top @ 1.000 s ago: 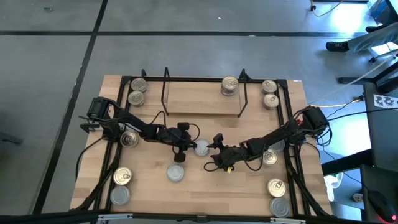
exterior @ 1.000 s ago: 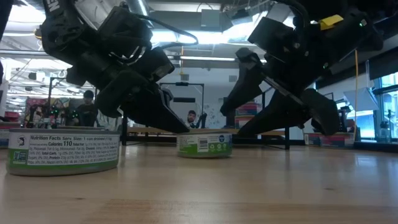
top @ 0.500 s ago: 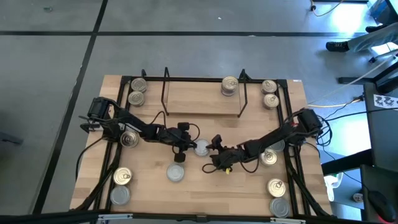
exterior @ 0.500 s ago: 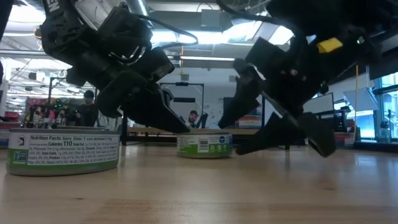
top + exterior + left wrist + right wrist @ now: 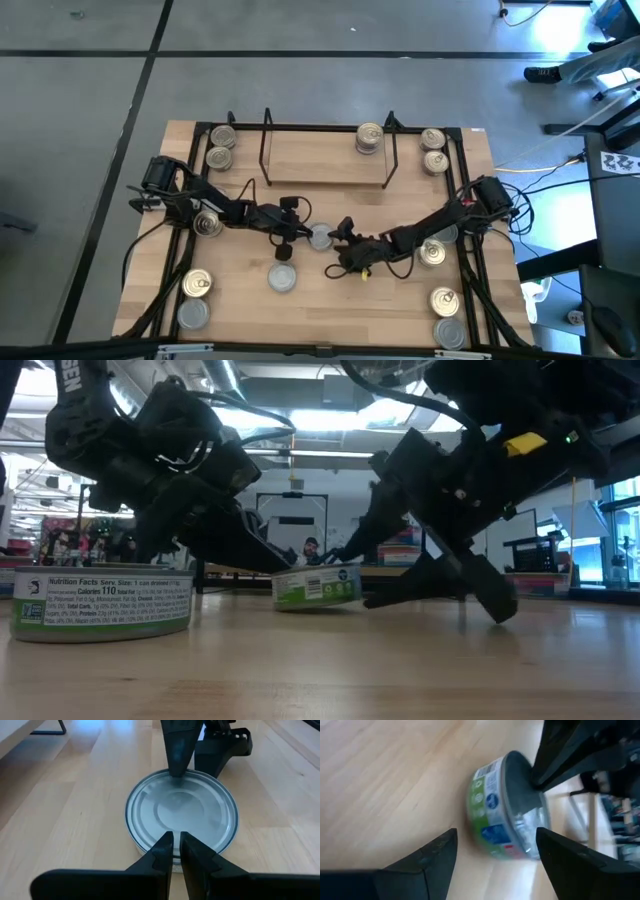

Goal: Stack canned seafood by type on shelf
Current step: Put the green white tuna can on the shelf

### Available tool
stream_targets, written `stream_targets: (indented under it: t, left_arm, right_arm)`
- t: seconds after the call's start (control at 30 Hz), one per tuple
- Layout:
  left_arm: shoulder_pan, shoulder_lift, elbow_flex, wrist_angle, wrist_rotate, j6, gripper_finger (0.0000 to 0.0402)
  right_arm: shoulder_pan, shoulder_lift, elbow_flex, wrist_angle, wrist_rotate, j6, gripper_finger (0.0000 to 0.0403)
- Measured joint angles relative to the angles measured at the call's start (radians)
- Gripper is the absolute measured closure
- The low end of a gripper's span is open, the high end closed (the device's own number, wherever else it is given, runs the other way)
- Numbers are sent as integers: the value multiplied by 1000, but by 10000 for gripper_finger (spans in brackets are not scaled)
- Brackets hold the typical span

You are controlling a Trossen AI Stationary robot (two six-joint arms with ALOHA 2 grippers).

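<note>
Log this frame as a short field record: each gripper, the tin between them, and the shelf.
left gripper: shut, fingertips pressing the tin's near rim
right gripper: open, jaws either side of the tin
tin: flat round silver-topped can with green label, tilted, one edge off the wooden tabletop
shelf: black wire rack with light board, gold-lidded cans stacked at its right end

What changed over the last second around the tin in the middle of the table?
The middle tin slid slightly toward the left arm's side and tipped: in the low view it now sits tilted, one edge lifted. The shut left gripper drew back a little, its tips pressing on the tin's rim. The open right gripper moved in beside the tin, not yet gripping it. The other tins and the shelf stayed put.
</note>
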Motion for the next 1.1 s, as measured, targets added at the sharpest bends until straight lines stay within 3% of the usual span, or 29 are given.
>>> stream_targets:
  t: [0.4, 1.1]
  left_arm:
    - [2, 0, 0, 3, -5, 6, 369]
    - [2, 2, 0, 10, -7, 10, 369]
  right_arm:
    - [-4, 66, 49, 16, 40, -138, 134]
    - [-48, 87, 58, -66, -41, -79, 134]
